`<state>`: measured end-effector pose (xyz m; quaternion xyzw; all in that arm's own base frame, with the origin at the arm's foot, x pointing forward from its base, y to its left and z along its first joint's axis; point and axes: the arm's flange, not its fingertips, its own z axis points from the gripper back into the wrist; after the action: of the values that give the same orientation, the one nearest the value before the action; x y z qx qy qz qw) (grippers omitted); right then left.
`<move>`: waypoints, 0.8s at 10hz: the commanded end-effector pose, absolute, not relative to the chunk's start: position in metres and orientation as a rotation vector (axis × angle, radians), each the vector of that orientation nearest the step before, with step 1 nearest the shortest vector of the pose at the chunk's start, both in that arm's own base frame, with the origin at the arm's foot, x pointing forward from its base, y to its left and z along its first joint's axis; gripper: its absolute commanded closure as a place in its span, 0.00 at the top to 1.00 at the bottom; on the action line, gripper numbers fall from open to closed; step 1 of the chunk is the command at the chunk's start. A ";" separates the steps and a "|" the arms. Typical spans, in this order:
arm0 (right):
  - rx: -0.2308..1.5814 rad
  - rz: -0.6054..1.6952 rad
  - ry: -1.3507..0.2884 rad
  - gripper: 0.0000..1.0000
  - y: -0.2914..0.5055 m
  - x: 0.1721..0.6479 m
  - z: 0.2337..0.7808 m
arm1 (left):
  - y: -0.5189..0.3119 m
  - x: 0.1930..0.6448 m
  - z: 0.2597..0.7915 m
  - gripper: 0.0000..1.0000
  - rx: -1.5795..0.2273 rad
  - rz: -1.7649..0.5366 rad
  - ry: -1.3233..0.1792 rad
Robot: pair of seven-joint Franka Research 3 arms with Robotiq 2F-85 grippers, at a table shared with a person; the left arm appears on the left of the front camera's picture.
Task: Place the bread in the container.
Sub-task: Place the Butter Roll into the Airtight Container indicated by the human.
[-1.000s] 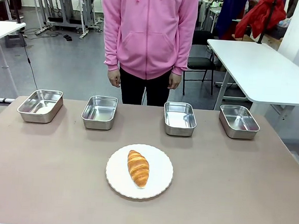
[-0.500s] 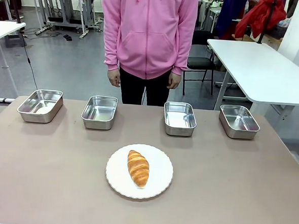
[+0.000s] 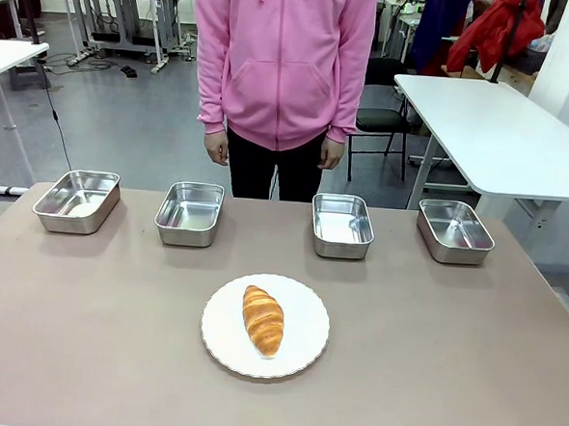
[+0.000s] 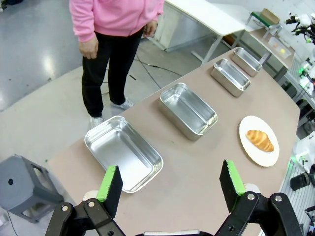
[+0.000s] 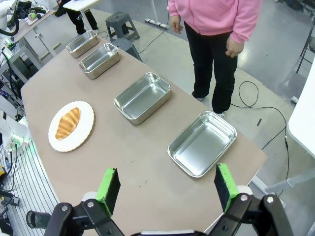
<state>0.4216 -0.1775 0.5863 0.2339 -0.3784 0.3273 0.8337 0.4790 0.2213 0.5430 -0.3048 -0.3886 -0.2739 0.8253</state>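
Observation:
The bread [image 3: 263, 320] is a golden-brown croissant lying on a round white plate [image 3: 305, 349] in the middle of the table; it also shows on the plate [image 4: 253, 155] as bread [image 4: 259, 140] in the left wrist view and as bread [image 5: 67, 123] in the right wrist view. Several shiny steel containers stand in a row along the far edge: [image 3: 77, 200], [image 3: 190, 213], [image 3: 342, 225], [image 3: 454, 231], all with nothing in them. My left gripper [image 4: 171, 186] hangs open high above the table's left end. My right gripper [image 5: 167, 188] is open high over the right end.
A person in a pink hoodie [image 3: 282, 58] stands at the far side behind the pans, hands [image 3: 217, 148] down at the sides. A white table [image 3: 492, 129] stands at the back right. A grey stool [image 4: 22, 184] sits on the floor beside the left end.

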 end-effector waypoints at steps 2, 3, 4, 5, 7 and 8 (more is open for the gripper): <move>0.497 0.698 -0.806 1.00 -0.176 0.421 0.588 | 0.222 0.478 0.544 1.00 -0.658 -0.591 -0.838; 0.497 0.698 -0.806 1.00 -0.176 0.421 0.588 | 0.222 0.478 0.544 1.00 -0.658 -0.591 -0.838; 0.497 0.698 -0.806 1.00 -0.176 0.421 0.588 | 0.222 0.478 0.544 1.00 -0.658 -0.591 -0.838; 0.497 0.698 -0.806 1.00 -0.176 0.421 0.588 | 0.222 0.478 0.544 1.00 -0.658 -0.591 -0.838; 0.497 0.698 -0.806 1.00 -0.176 0.421 0.588 | 0.222 0.478 0.544 1.00 -0.658 -0.591 -0.838; 0.497 0.698 -0.806 1.00 -0.176 0.421 0.588 | 0.222 0.478 0.544 1.00 -0.658 -0.591 -0.838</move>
<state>0.4216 -0.1775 0.5863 0.2339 -0.3784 0.3273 0.8337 0.4790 0.2213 0.5430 -0.3048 -0.3886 -0.2739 0.8253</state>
